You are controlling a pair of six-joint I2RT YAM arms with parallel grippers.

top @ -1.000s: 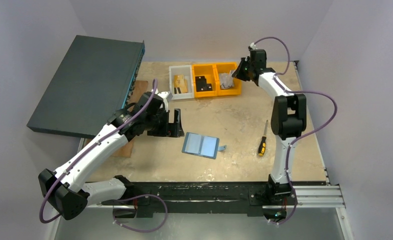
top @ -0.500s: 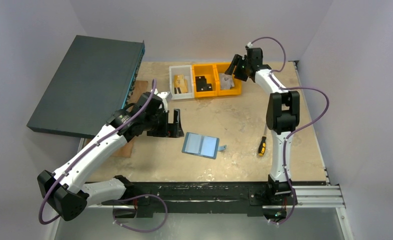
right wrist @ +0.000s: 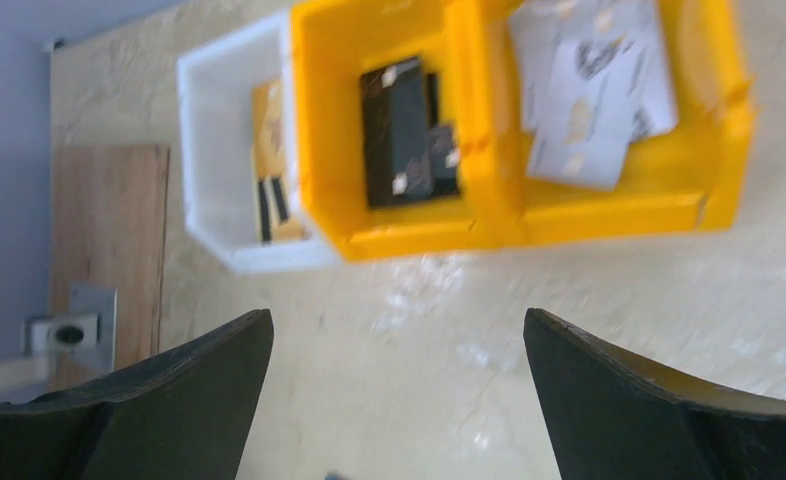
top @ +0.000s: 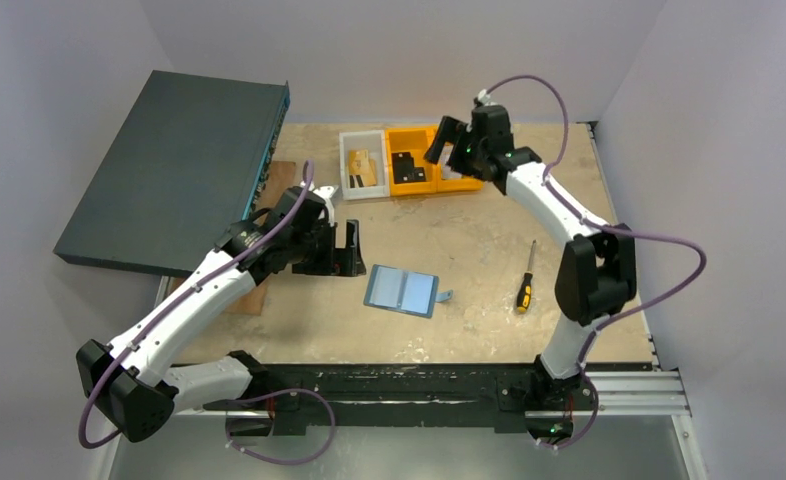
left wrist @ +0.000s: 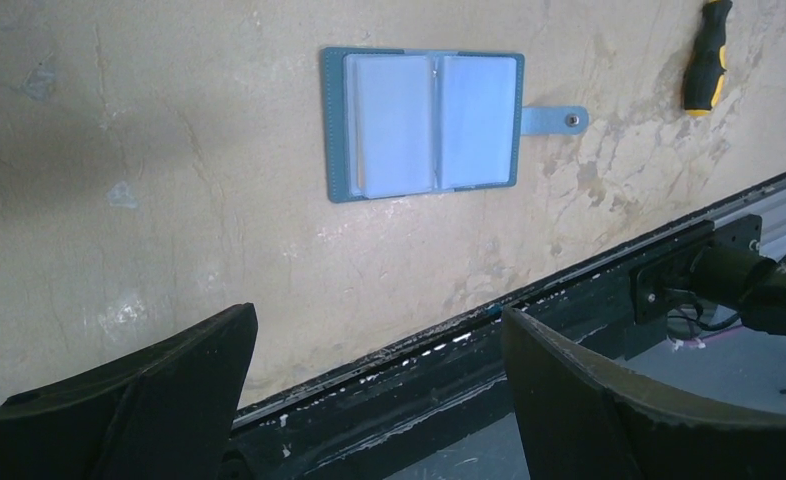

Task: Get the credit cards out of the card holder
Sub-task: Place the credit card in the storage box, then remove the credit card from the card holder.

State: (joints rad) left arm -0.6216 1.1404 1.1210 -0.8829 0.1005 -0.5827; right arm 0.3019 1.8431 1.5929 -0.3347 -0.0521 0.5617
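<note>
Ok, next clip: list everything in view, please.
card holder: one, teal-blue, open flat mid-table
gold cards: apparently two, in white bin
black cards: apparently three, middle yellow bin
silvery-grey cards: several overlapping, right yellow bin
white bin: one, far edge
yellow bins: two, beside the white one
screwdriver: one, yellow-black handle, right of card holder
flat box: one, dark teal, far left
wooden board: one, brown, left side
left gripper: open, left of card holder
right gripper: open, above the bins
</note>
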